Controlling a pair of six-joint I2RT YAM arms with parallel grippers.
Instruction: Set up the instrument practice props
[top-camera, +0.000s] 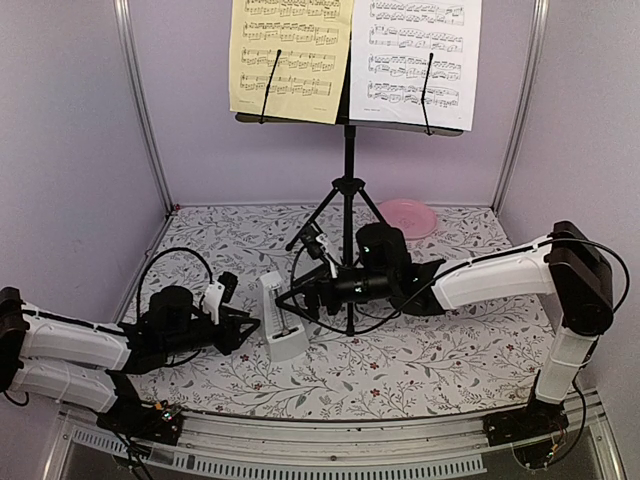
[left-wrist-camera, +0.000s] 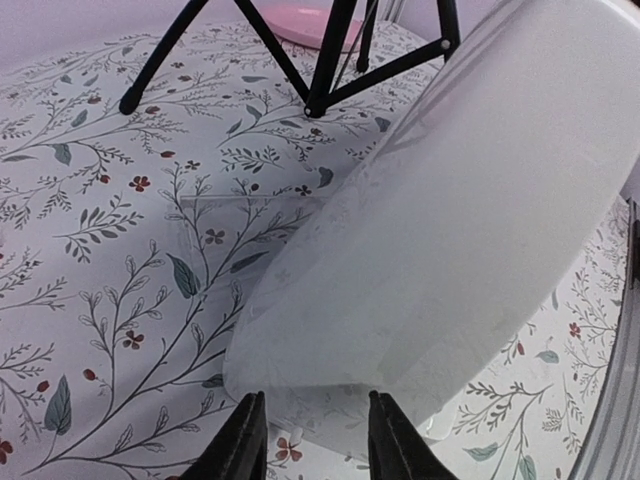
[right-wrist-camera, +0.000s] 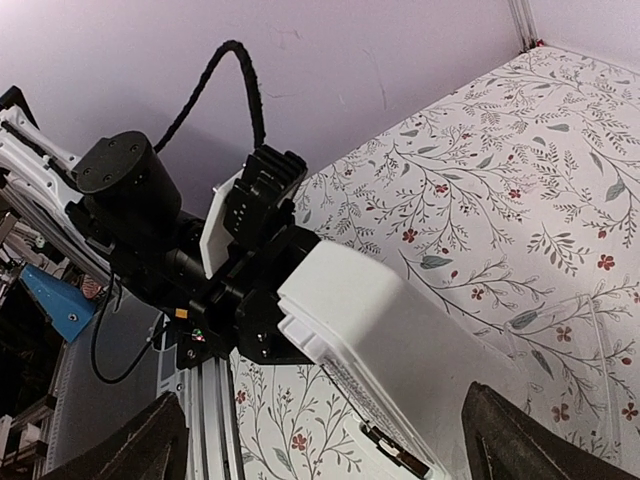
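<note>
The black music stand (top-camera: 348, 180) is at the back on its tripod. A yellowish sheet-music page (top-camera: 290, 55) and a white one (top-camera: 422, 55) rest on its desk. The pale-grey pyramid metronome (top-camera: 283, 318) stands upright on the floral table between my grippers. My left gripper (top-camera: 245, 328) is at its left side. In the left wrist view the jaws (left-wrist-camera: 317, 440) stand partly apart, and the metronome (left-wrist-camera: 450, 220) lies just past the tips. My right gripper (top-camera: 298, 298) is close on its right, its jaws (right-wrist-camera: 330, 455) wide apart and not touching the metronome (right-wrist-camera: 430, 340).
A pink round plate (top-camera: 408, 215) lies at the back right behind the tripod legs (left-wrist-camera: 330, 60). Lilac walls close in the table on three sides. A metal rail (top-camera: 330, 455) runs along the near edge.
</note>
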